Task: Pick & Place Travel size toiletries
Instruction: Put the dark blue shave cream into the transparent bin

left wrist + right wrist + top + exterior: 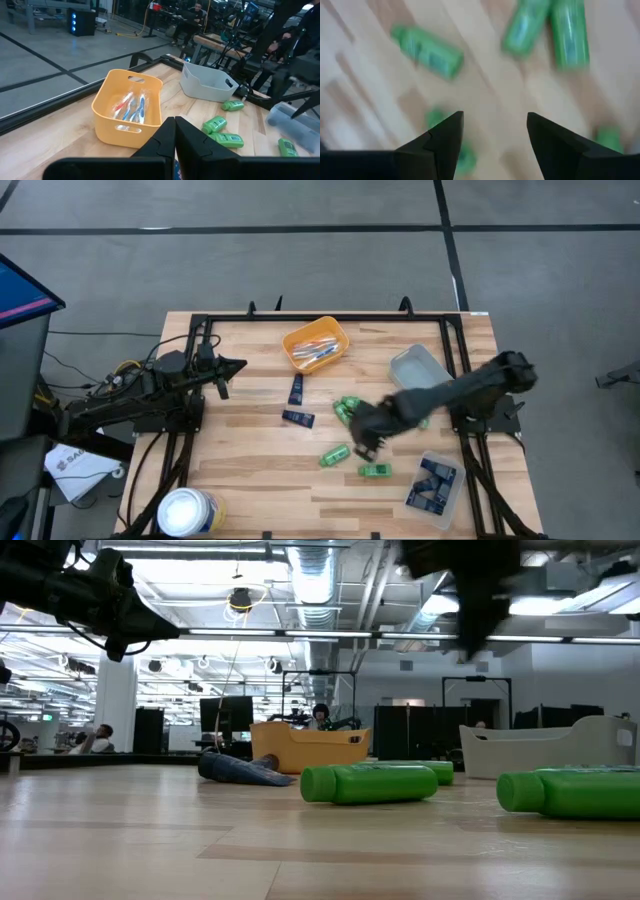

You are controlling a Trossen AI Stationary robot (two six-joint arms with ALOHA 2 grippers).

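Observation:
Several small green bottles lie on their sides mid-table: a pair [347, 409] and three single ones. Two flat navy packets [297, 389] [298, 418] lie left of them. My right gripper [365, 445] hangs open above the table between the bottles, pointing steeply down. In the blurred right wrist view its fingers [495, 117] have nothing between them, and green bottles [427, 50] lie on the wood below. My left gripper [236, 365] waits shut at the table's left, clear of everything; its own view shows its shut fingertips [175, 131].
At the far side an orange tray [315, 345] holds toothbrush-like sticks; a grey tray [420, 367] stands to its right. A clear tray [435, 485] with navy packets sits near right. A large white tub [188, 512] stands at the near left corner. A black frame [330, 318] edges the table.

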